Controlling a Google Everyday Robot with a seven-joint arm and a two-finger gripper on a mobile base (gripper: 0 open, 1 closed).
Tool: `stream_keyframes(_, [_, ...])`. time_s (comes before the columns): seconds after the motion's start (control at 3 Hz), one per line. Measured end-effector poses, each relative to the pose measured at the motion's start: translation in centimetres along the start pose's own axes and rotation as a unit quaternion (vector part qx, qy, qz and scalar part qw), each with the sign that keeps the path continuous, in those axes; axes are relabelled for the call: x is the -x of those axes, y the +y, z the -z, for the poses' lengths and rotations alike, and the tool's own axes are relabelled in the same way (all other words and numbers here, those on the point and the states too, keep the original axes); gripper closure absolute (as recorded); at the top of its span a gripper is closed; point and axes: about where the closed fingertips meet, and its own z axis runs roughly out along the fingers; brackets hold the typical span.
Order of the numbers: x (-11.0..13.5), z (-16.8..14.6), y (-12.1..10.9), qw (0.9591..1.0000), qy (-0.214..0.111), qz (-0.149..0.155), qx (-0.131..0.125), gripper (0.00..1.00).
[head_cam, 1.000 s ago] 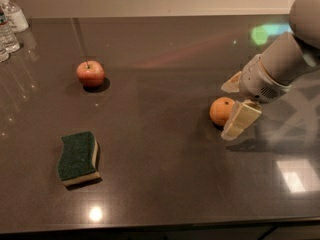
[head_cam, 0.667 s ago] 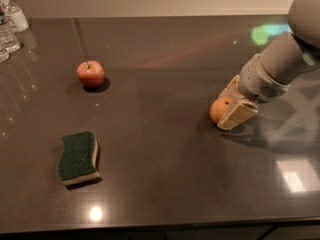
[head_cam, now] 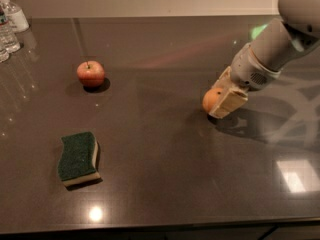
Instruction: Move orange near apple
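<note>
Camera view: the robot's gripper (head_cam: pixel 219 98) sits low over the right half of a dark, glossy table (head_cam: pixel 160 149), its two tan fingers (head_cam: pixel 229 102) clamped on either side of the orange (head_cam: pixel 210 100). The fruit shows at the gripper's left side, at or just above the tabletop; whether it touches the surface cannot be told. The grey arm (head_cam: pixel 270 49) slants down to it from the upper right corner.

The apple (head_cam: pixel 90 73), red with a thin stem standing up, rests well apart from the orange, on the left half of the table and farther back. A sponge (head_cam: pixel 77 156), dark green on top with a pale yellow layer beneath, lies flat near the front left, off the line between the two fruits.

At the far left corner stand clear plastic water bottles (head_cam: pixel 13 15) and a soap or sanitizer bottle with a white pump top. Their labels are too small to read. Ceiling lights glint off the surface: a round spot (head_cam: pixel 95 214) near the front edge, a pale square (head_cam: pixel 295 176) at right, and a green smear (head_cam: pixel 257 31) beside the arm.
</note>
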Motion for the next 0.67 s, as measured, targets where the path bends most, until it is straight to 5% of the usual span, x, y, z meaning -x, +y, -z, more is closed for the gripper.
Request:
stream_keyframes(0.33, [2.8,-0.7,-2.4,0.9999,-0.01,-0.009,0.007,1.0])
stream_keyframes(0.67, [6.2,-2.2,-4.6,0.9995,-0.027,-0.013,0.013,1.0])
